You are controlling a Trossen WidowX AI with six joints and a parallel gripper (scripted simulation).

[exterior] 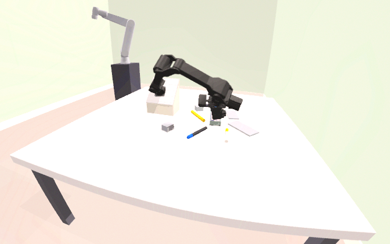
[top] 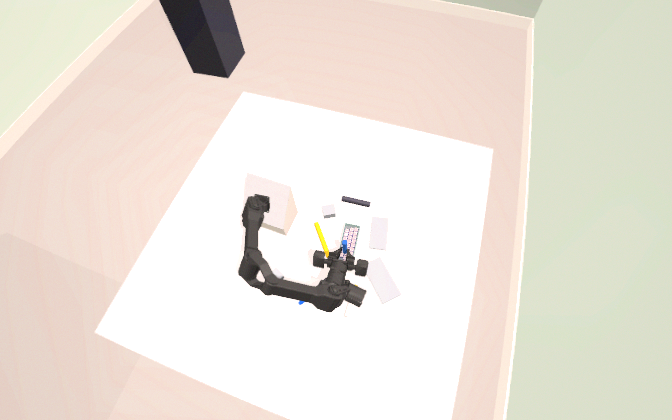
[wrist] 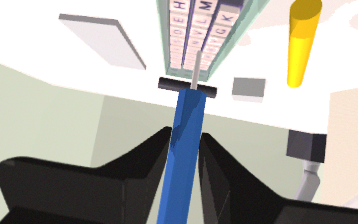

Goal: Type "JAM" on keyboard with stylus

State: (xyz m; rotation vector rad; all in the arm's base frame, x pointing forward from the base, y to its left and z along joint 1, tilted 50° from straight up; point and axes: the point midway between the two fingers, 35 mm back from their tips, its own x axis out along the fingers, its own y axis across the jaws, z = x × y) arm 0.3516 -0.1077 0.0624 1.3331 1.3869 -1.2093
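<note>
My gripper (top: 343,254) (wrist: 185,136) is shut on the blue stylus (top: 344,244) (wrist: 185,155), with one black finger on each side of its body. The stylus has a thin grey metal tip, which points over the keyboard (top: 354,226) (exterior: 215,123) (wrist: 236,35). The keyboard has a green-grey frame and pale lettered keys in three columns. H, M and K are the largest letters showing in the wrist view. The tip appears over the smaller keys between the middle and right columns. Whether it touches a key I cannot tell. The gripper's arm hides part of the keyboard in the exterior view.
A yellow marker (top: 321,238) (exterior: 197,115) (wrist: 302,50) and a small grey box (top: 328,209) (wrist: 249,87) lie beside the keyboard. A dark bar (top: 355,201) lies beyond it. Flat plates (top: 378,233) (exterior: 243,128) lie opposite the marker. A black-and-blue pen (exterior: 199,131) and a sloped block (exterior: 163,107) stand apart.
</note>
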